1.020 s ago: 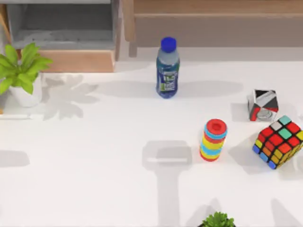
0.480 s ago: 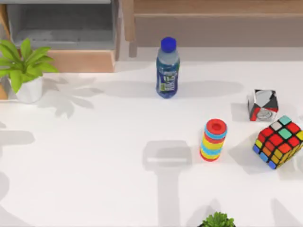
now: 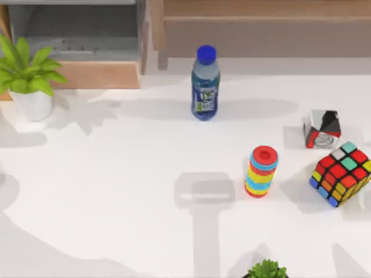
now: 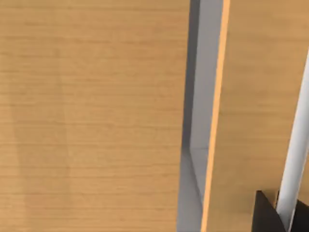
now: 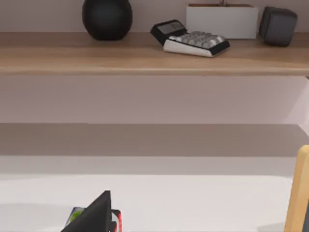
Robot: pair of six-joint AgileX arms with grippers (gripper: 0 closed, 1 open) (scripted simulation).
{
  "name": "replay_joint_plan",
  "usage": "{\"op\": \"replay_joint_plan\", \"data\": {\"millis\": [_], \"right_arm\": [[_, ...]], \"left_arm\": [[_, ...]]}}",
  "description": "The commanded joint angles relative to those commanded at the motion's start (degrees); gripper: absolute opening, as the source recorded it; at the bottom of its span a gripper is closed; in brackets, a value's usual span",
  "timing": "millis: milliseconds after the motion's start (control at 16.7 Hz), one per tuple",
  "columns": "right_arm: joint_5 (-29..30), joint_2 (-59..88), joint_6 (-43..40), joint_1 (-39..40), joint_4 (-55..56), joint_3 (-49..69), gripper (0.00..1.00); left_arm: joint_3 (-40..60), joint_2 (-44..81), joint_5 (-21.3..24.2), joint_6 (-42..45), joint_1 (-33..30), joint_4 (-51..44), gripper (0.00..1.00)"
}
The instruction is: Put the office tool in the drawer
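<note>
Seemingly the job is midway: in the left wrist view the office tool [image 4: 295,159], a slim pale bar, sits clamped by the left gripper [image 4: 282,217] before tan wood panels. Farther off, the drawer [image 3: 75,35] stands open at the desk's far left corner, awaiting it; release remains

Drawer [image 3: 75,35] open at far left, grey inside bare, room to drop in from above. Potted plant [image 3: 29,78] leans over its front panel's left end. Bottle [image 3: 205,84] stands right of drawer. Wide bare surface [image 3: 116,191] across my left and middle.
</note>
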Motion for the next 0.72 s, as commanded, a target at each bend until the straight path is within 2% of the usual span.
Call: {"op": "replay_joint_plan", "data": {"millis": [420, 720], "right_arm": [[0.0, 0.0, 0.0, 0.0, 0.0, 0.0, 1.0], [0.0, 0.0, 0.0, 0.0, 0.0, 0.0, 1.0]], "left_arm": [[2.19, 1.2, -0.75, -0.14, -0.6, -1.67, 0.0], [12.74, 5.76, -3.23, -0.3, -2.88, -6.81, 0.0]]}}
